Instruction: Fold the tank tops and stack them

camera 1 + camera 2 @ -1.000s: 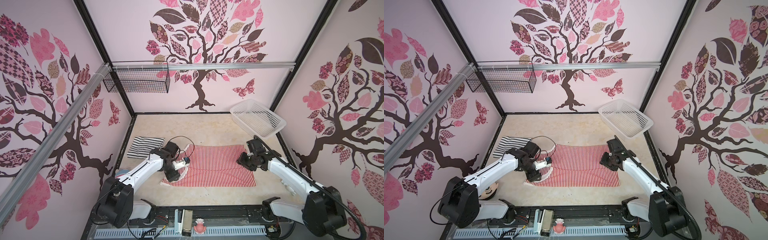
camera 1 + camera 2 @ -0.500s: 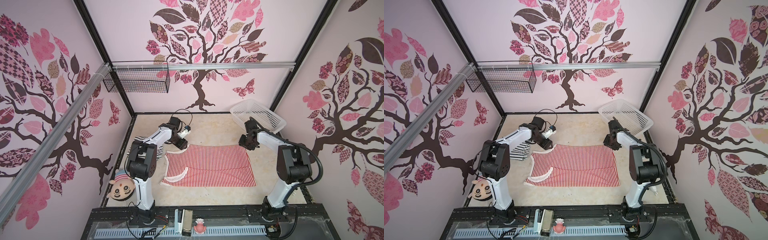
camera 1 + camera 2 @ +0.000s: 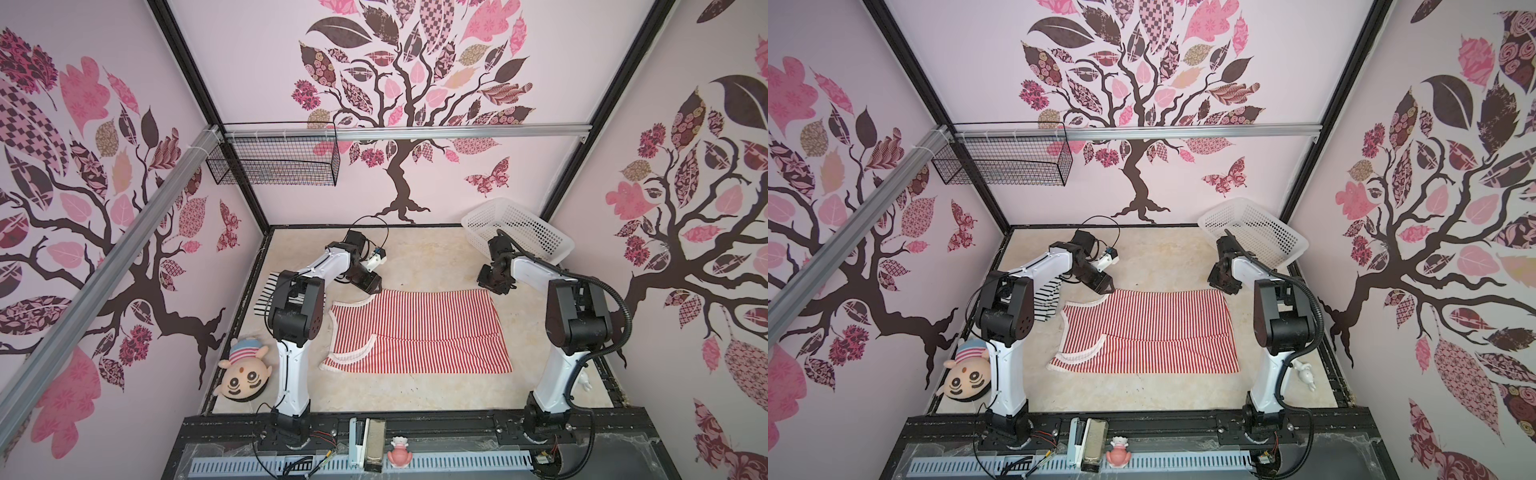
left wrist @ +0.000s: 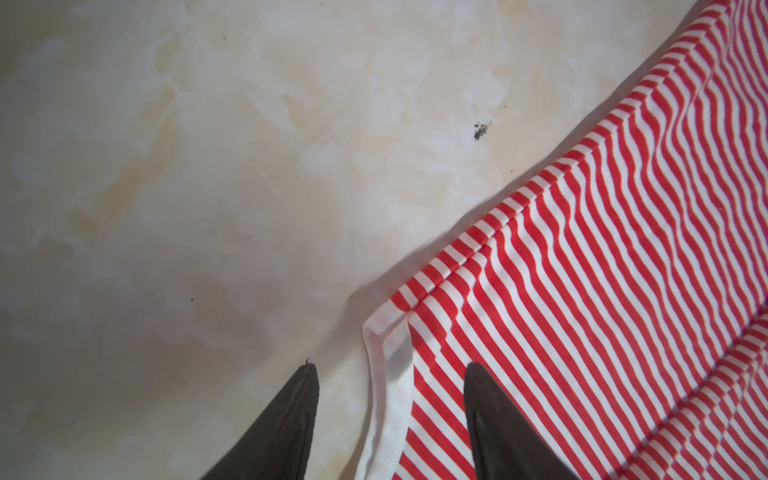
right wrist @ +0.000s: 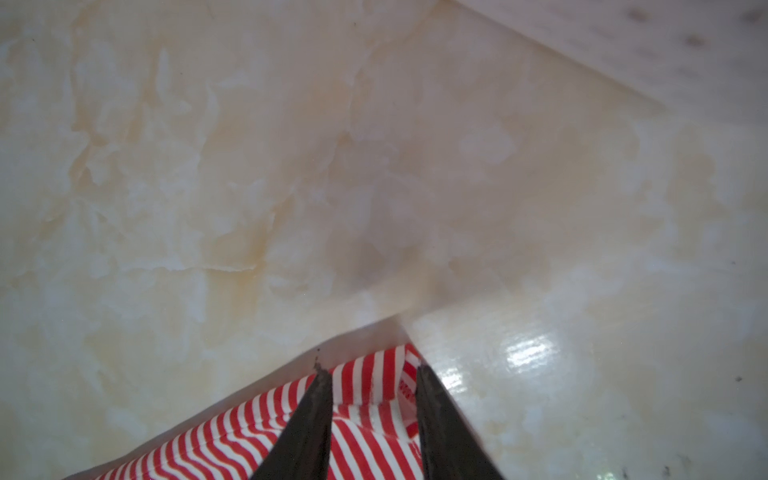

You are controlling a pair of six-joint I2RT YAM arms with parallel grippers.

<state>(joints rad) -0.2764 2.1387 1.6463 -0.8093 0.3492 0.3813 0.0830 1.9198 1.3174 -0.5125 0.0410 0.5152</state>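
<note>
Between the two grippers, the red top lies flat on the counter, with a lengthwise crease showing in both top views. The left gripper is at the top's far armhole corner with its jaws fairly wide. One finger is over bare counter and the other over the stripes, with the white trim between them. The right gripper is at the far hem corner, its jaws narrower but apart and the cloth corner between them. Whether they touch the cloth I cannot tell. Beyond the left gripper, on the side away from the right one, the black-and-white top lies partly hidden by the arm. The basket sits just behind the right gripper.
</note>
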